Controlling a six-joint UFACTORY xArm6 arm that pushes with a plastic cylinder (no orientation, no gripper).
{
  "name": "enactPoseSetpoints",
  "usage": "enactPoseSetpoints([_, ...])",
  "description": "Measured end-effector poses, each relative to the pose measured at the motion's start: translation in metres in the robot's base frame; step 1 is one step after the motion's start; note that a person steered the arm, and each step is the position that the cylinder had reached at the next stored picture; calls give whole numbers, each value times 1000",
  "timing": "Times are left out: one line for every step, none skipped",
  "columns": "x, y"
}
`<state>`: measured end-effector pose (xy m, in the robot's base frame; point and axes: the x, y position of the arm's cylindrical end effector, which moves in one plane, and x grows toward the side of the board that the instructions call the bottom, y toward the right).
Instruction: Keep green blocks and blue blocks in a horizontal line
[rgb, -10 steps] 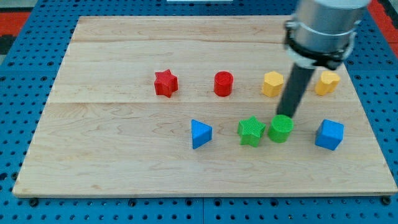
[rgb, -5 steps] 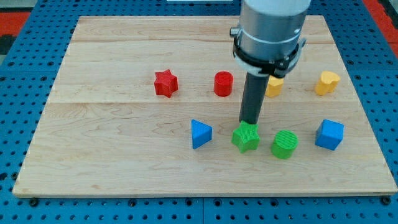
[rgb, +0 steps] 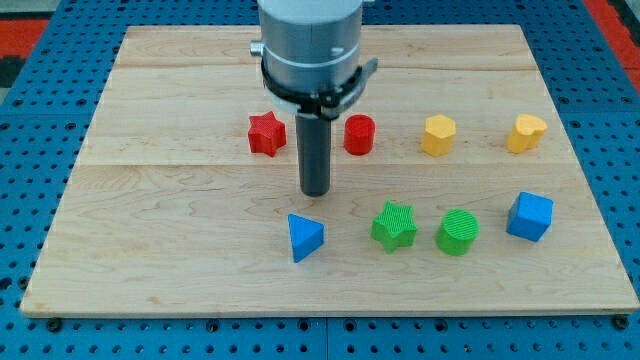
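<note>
My tip (rgb: 315, 192) stands on the board just above and slightly right of the blue triangle block (rgb: 304, 236), apart from it. To the right of the triangle lie the green star block (rgb: 395, 225), the green cylinder (rgb: 458, 232) and the blue cube (rgb: 529, 216), in a rough row near the view's bottom. The blue cube sits a little higher than the others and the triangle a little lower.
A red star (rgb: 266, 133), a red cylinder (rgb: 359, 134) and two yellow blocks (rgb: 438, 135) (rgb: 525, 132) form a row higher up. The arm's body hides part of the wooden board (rgb: 150, 200) at the top.
My tip moved left from the green cylinder, past the green star, to above the blue triangle. The green cylinder, green star and blue triangle each shifted down a little; the triangle also moved left.
</note>
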<state>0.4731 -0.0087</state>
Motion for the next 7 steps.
enactPoseSetpoints([-7,106])
enactPoseSetpoints([10,170])
enactPoseSetpoints([14,210])
enactPoseSetpoints([24,233])
enactPoseSetpoints([39,228])
enactPoseSetpoints([16,179])
enactPoseSetpoints([15,118])
